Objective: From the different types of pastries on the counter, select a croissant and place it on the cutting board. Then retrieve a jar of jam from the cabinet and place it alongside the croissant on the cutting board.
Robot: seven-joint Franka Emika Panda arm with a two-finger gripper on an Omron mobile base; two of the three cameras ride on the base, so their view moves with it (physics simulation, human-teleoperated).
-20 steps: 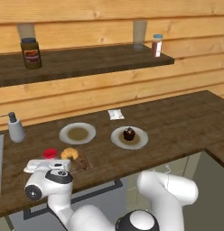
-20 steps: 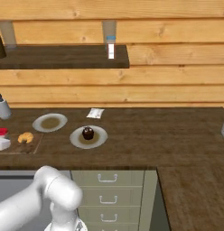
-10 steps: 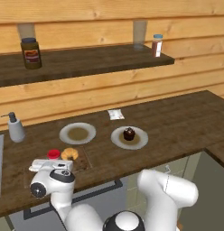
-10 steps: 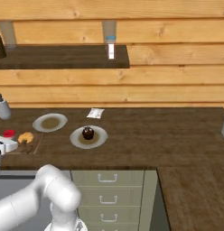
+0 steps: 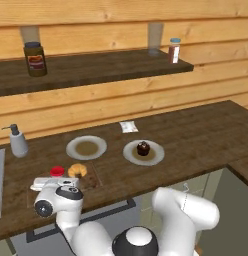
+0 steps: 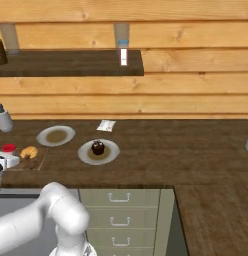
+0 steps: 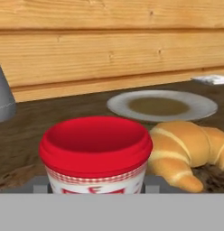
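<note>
The jar of jam (image 7: 96, 153), squat with a bright red top, stands at the left end of the cutting board (image 5: 92, 179). My gripper (image 7: 95, 186) is shut on it, one grey fingertip against each side of its body. Just to its right, on the same board, lies the golden croissant (image 7: 186, 151). From the left base view the jar of jam (image 5: 57, 171) and croissant (image 5: 77, 170) sit side by side, with my gripper (image 5: 48, 181) in front of the jar. The right base view has the jar of jam (image 6: 9, 148), the croissant (image 6: 29, 152) and my gripper (image 6: 1, 161) at its left edge.
A dark cupcake (image 5: 142, 148) sits on a pale plate (image 5: 155, 156) mid-counter, beside an empty plate (image 5: 86, 148). A soap dispenser (image 5: 17, 141) stands at the back left and a napkin (image 5: 128, 127) by the wall. The shelf holds a dark-brown jar (image 5: 35, 59) and a blue-lidded jar (image 5: 174, 50).
My arm's elbow has risen a little and the hand has edged slightly toward the croissant. The jar has moved with it; the croissant and plates stay where they were.
</note>
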